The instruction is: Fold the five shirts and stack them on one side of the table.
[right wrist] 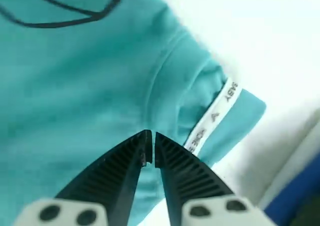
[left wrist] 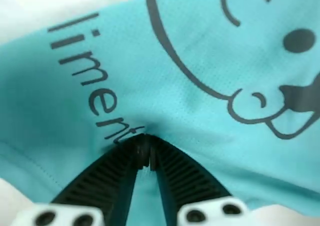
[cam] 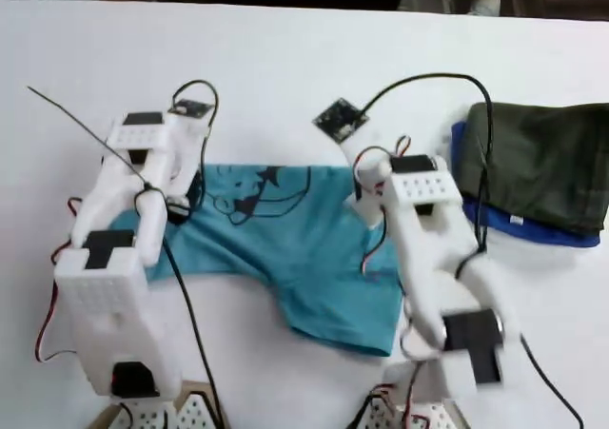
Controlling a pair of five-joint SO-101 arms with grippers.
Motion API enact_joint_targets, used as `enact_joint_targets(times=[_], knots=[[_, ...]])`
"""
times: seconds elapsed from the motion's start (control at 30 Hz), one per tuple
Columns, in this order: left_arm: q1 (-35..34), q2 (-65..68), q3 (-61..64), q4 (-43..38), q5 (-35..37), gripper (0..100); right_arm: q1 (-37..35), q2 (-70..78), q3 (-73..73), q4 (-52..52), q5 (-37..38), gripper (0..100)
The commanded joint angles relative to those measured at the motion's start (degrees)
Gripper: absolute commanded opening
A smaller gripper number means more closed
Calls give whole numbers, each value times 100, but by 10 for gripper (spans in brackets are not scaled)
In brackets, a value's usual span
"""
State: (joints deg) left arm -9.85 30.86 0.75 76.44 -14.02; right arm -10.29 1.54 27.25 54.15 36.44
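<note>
A teal shirt with a dark cartoon print lies spread and crumpled across the middle of the white table. My left gripper is shut on a pinch of the teal shirt near its printed lettering; from above, the left gripper sits at the shirt's left edge. My right gripper is shut on the teal shirt close to the collar and its white label. In the high view the right gripper is at the shirt's upper right edge.
Folded shirts are stacked at the table's right side, a dark green one on top of a blue one. Black cables loop over the table behind the arms. Bare table lies at the back and front left.
</note>
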Motion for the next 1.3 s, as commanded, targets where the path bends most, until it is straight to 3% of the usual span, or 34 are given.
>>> enact_joint_targets(times=[0.0, 0.37, 0.67, 0.83, 0.9, 1.07, 1.27], knots=[[-70, 105, -189, -220, 9, 26, 119, 831, -826, -171, -35, 22], [-88, 105, -189, -220, 9, 26, 760, 2844, -3059, -66, -35, 22], [-88, 105, -189, -220, 9, 26, 725, 3169, -4316, 1305, -35, 22], [-88, 105, -189, -220, 9, 26, 549, 2527, -4730, 2334, -35, 22], [-88, 105, -189, -220, 9, 26, 462, 2009, -4607, 2668, 18, 23], [-88, 105, -189, -220, 9, 26, -418, 497, -3059, 3433, 1011, 23], [-88, 105, -189, -220, 9, 26, -1587, -919, -721, 3310, 1257, 27]])
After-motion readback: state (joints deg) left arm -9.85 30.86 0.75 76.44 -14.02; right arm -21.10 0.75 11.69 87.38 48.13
